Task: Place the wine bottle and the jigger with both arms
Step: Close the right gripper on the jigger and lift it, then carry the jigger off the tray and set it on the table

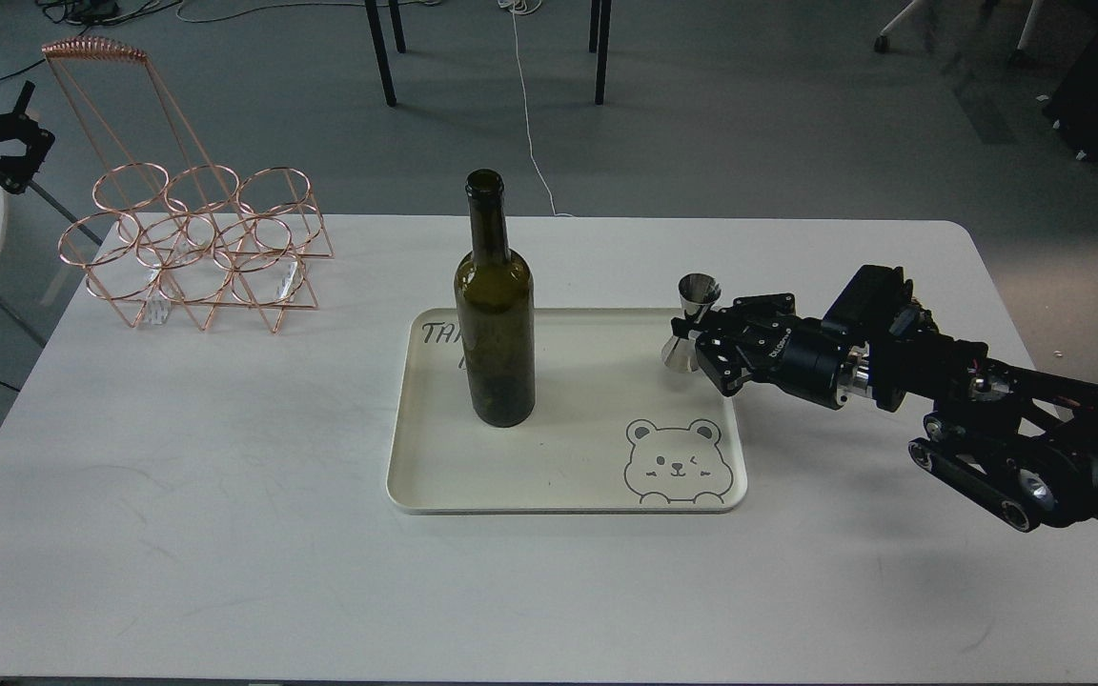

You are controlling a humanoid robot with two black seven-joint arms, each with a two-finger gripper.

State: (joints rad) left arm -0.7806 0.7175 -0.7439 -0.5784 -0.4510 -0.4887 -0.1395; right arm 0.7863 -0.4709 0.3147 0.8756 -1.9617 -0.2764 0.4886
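Nearest, the right gripper [701, 345] clamps its fingers on the jigger's [692, 322] waist at the tray's [568, 503] right edge. Wine bottle [496, 305] stands upright on the tray's left half. Left gripper [10, 152] hangs off the desk's left edge, its opening unclear. Jigger removal seems underway; next, carry it clear of the tray.

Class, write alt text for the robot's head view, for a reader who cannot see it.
A dark green wine bottle stands upright on a cream tray on a white table, while the right gripper holds a steel jigger at the tray's right edge. A copper wire rack sits far left, near the left gripper.
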